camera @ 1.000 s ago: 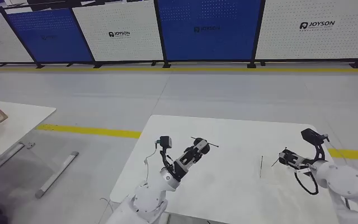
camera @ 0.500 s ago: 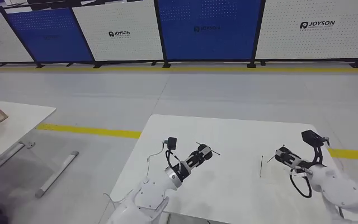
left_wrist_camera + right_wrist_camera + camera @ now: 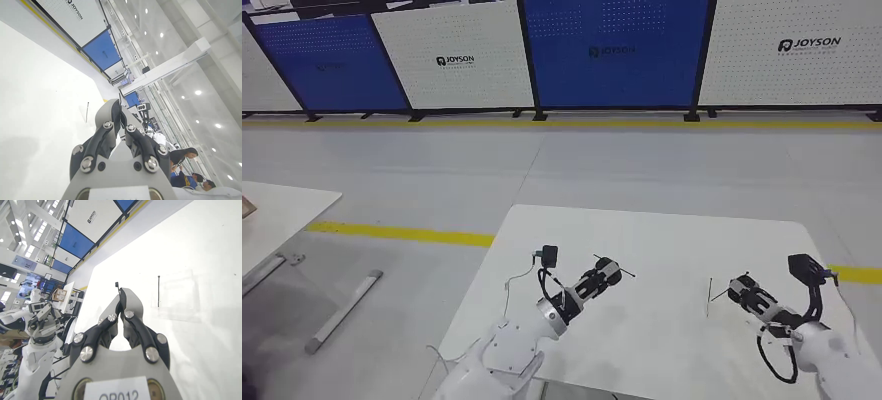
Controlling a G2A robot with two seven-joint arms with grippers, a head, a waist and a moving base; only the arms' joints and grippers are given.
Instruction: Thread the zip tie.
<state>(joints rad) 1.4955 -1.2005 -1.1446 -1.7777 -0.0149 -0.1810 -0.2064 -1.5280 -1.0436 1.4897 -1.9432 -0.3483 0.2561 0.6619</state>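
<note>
A white table [image 3: 662, 235] takes the lower middle of the top view. It stands on a grey floor [image 3: 442, 170] crossed by a yellow line [image 3: 392, 232]. Blue and white perforated panels [image 3: 614, 50] run along the upper edge, and another white table [image 3: 282, 215] shows at the left edge. At lower centre the left gripper [image 3: 609, 267] has its fingers pressed together on a thin black zip tie [image 3: 627, 272]. At lower right the right gripper [image 3: 732, 288] is clamped on a second zip tie [image 3: 116, 284]. A third zip tie [image 3: 709, 297] lies flat on the table between the grippers, nearer the right one.
</note>
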